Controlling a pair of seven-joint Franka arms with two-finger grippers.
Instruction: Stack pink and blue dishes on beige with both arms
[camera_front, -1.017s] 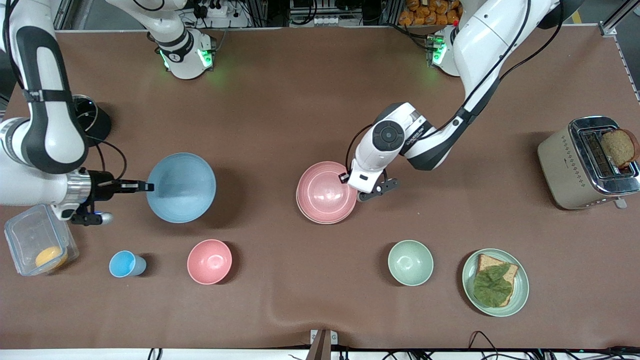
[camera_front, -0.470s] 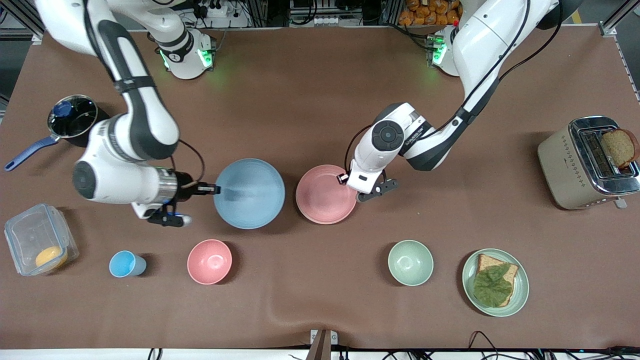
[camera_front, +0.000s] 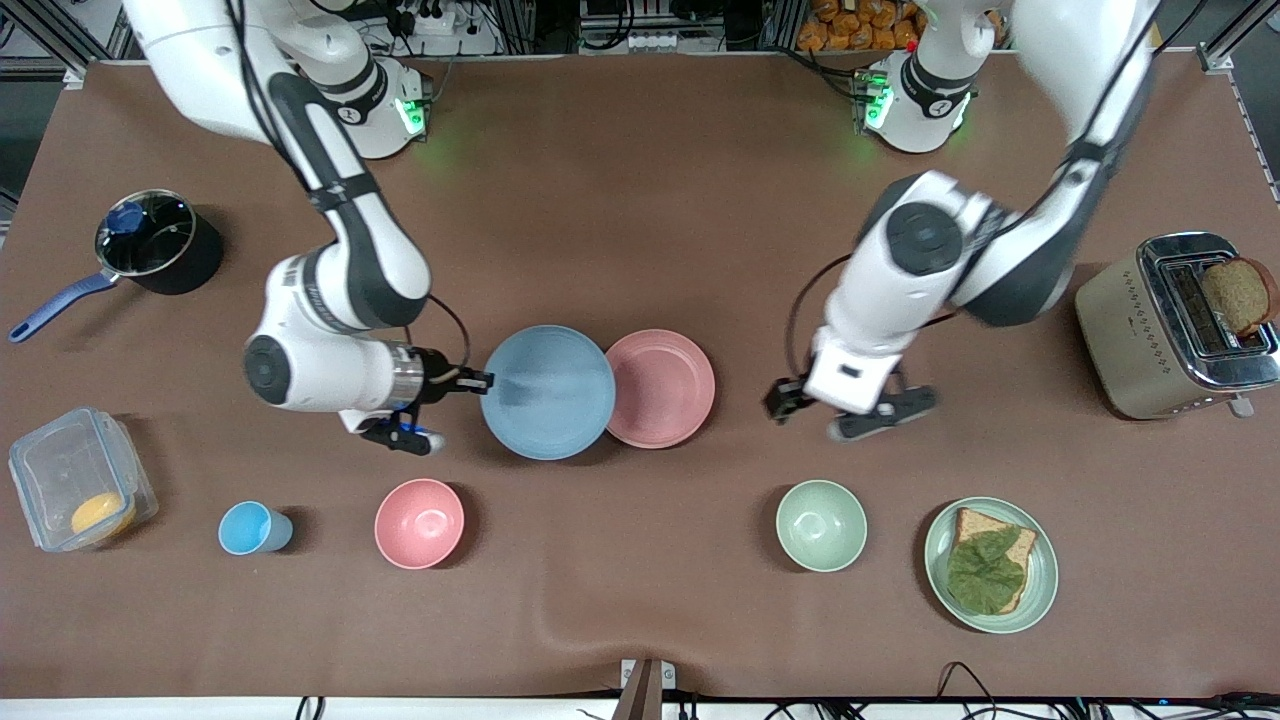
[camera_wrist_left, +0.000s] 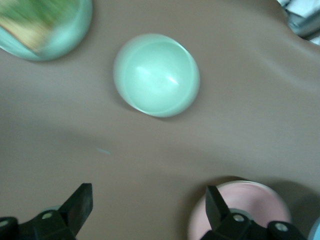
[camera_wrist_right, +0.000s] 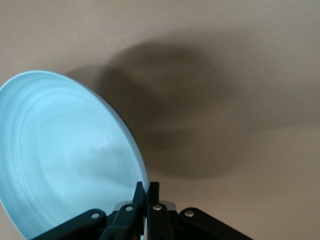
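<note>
The right tool (camera_front: 484, 381) is clamped on the blue plate's (camera_front: 548, 392) rim, holding it overlapping the pink plate (camera_front: 665, 388) on the desk (camera_front: 640, 180). The left tool (camera_front: 850, 410), fingers apart, hangs over bare desk beside the pink plate, near an empty green bowl (camera_front: 821, 525). A green plate (camera_front: 1040, 580) carries bread with lettuce (camera_front: 985, 572).

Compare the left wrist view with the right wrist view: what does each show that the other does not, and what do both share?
Only the left wrist view shows the green bowl, part of the green plate with toast, the pink plate's edge, and the open left end effector over bare cloth. Only the right wrist view shows most of the blue plate, pinched at its rim by the right end effector and casting a shadow. Both share the brown tablecloth and some of the blue plate.
</note>
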